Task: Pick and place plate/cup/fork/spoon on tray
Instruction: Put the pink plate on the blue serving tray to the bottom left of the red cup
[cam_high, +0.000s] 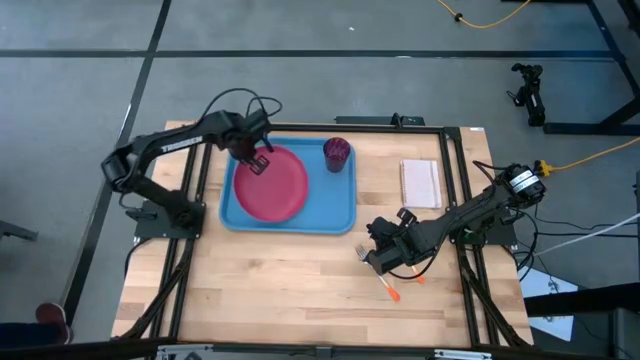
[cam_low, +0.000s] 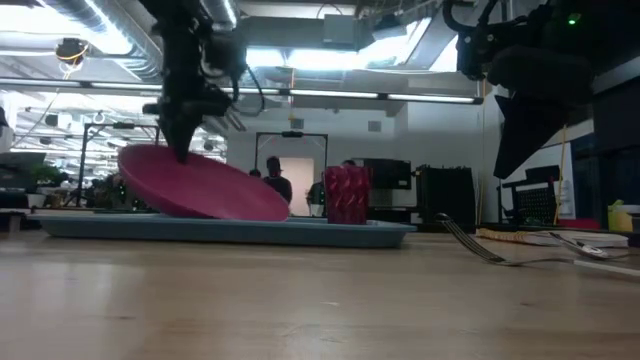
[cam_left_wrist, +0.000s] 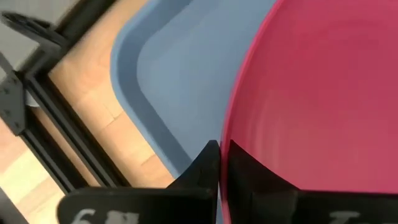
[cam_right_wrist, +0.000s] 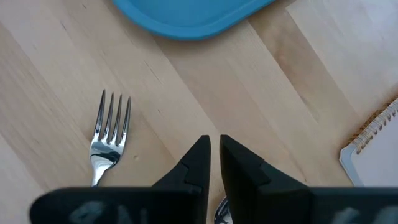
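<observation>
The pink-red plate (cam_high: 272, 186) is on the light-blue tray (cam_high: 340, 215). It is tilted, its right edge (cam_low: 280, 212) on the tray floor and its left side raised. My left gripper (cam_high: 258, 160) is shut on the plate's far-left rim. The maroon cup (cam_high: 337, 153) stands upright in the tray's far right corner. The fork (cam_right_wrist: 111, 140) and the spoon (cam_low: 585, 250) lie on the bare wood right of the tray. My right gripper (cam_high: 372, 247) hovers above them, shut and empty. My left gripper pinches the plate's rim (cam_left_wrist: 225, 134) at its far-left side, one finger (cam_left_wrist: 202, 168) outside the rim and one (cam_left_wrist: 252, 177) inside the plate. The fingers come from above, pointing down. The held side is lifted, and the opposite edge rests on the tray.
A white spiral-bound pad (cam_high: 420, 182) lies on the table right of the tray. The forks's and spoon's orange handle ends (cam_high: 392, 290) lie toward the near right. Black frame rails run along the table's left, right and far sides. Bare wood lies along the near side.
</observation>
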